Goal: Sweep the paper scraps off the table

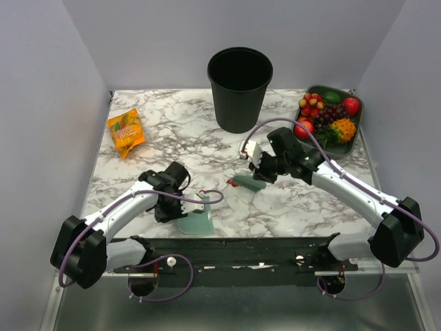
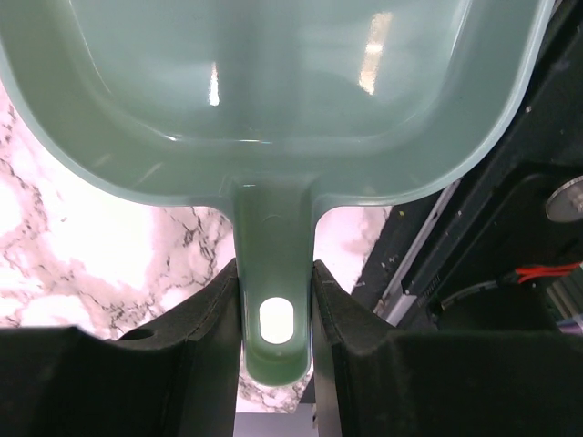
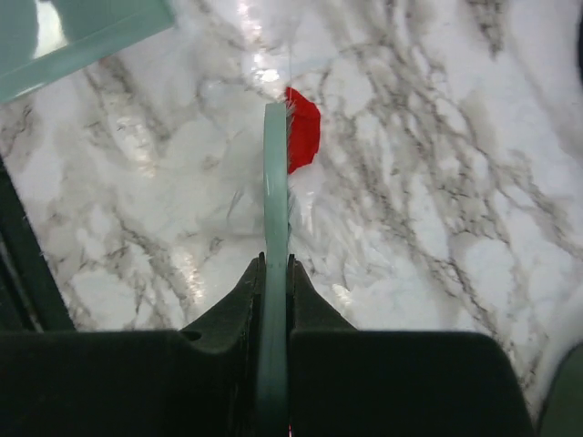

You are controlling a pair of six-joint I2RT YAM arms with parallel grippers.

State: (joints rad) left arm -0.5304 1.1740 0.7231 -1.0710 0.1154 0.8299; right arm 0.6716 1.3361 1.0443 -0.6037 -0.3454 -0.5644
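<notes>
One red paper scrap (image 3: 302, 141) lies on the white marble table (image 1: 172, 117), close to the middle. Only one scrap can be seen. In the right wrist view it sits right up against the far end of a thin teal sweeper (image 3: 275, 200), just to the right of the sweeper's tip.

The right gripper (image 3: 275, 269) holds that sweeper. Its two black fingers are squeezed tight on the thin blade, one on each side. From above, the sweeper sits just at 3 o'clock from the scrap.

A teal dustpan (image 1: 195, 219) is near the scrap, at about 7 o'clock from it, close to the front edge of the table. The left gripper (image 2: 276, 291) holds the dustpan by its handle. The fingers press on both sides of the handle, and the hole in the handle shows between them. The wide scoop of the pan points away from the gripper. The pictures do not show whether the pan touches the table.

Farther out, a tall black bin (image 1: 240, 86) stands at 12 o'clock from the scrap, near the back of the table. An orange snack packet (image 1: 126, 132) lies flat at about 10 o'clock, well apart. A dark tray of fruit (image 1: 358, 131) sits at about 2 o'clock, by the back right corner.
</notes>
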